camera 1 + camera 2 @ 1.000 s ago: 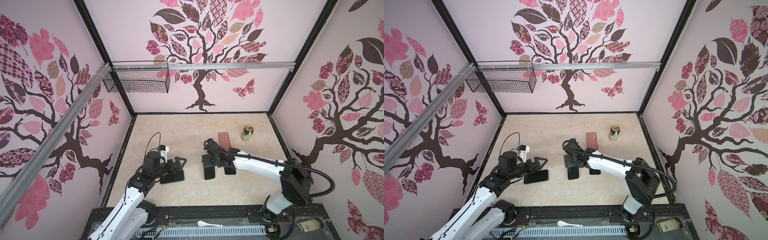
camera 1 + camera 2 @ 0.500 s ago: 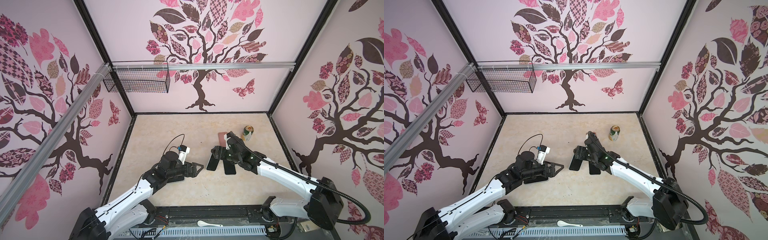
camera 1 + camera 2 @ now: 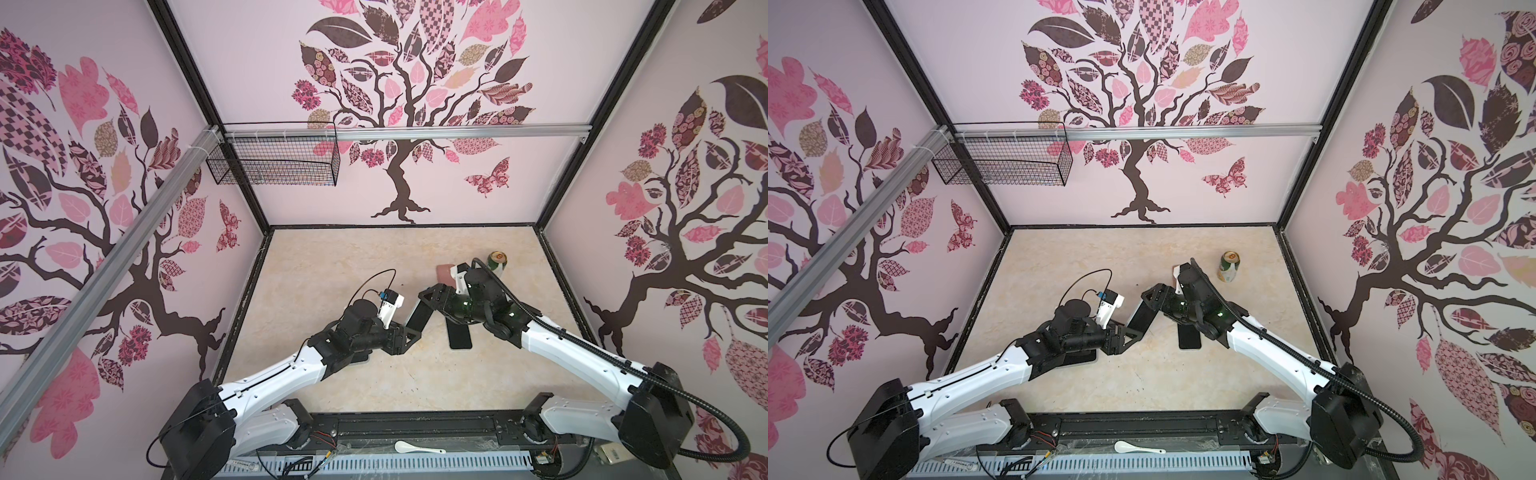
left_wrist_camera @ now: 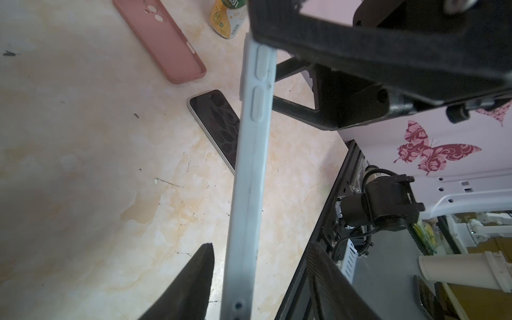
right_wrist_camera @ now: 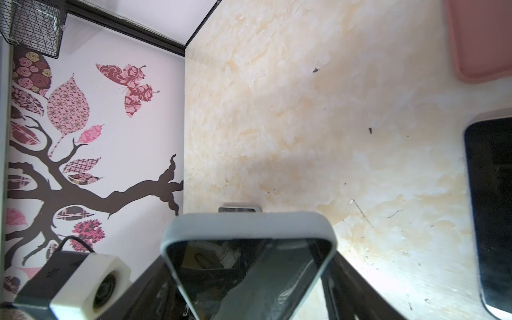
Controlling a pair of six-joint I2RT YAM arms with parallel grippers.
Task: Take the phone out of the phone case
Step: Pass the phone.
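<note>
A phone in a pale grey phone case (image 3: 419,316) (image 3: 1142,316) hangs tilted above the table's middle. My right gripper (image 3: 432,297) (image 5: 249,277) is shut on its upper end, with a finger pressed on each long side of the case (image 5: 249,224). My left gripper (image 3: 409,332) (image 4: 260,245) straddles the lower end. It is open: the case's edge (image 4: 246,194) runs between the two fingers with a gap on each side, narrower on one side.
A bare dark phone (image 3: 459,336) (image 4: 219,122) lies on the table under the right arm. A pink empty case (image 3: 444,272) (image 4: 163,38) and a can (image 3: 498,262) (image 3: 1229,266) stand behind it. A wire basket (image 3: 274,162) hangs on the back wall.
The right arm lifted the cased phone off the table and swung it right, then toward the middle. The left arm reached right and brought its narrowing jaws around the phone's lower end.
</note>
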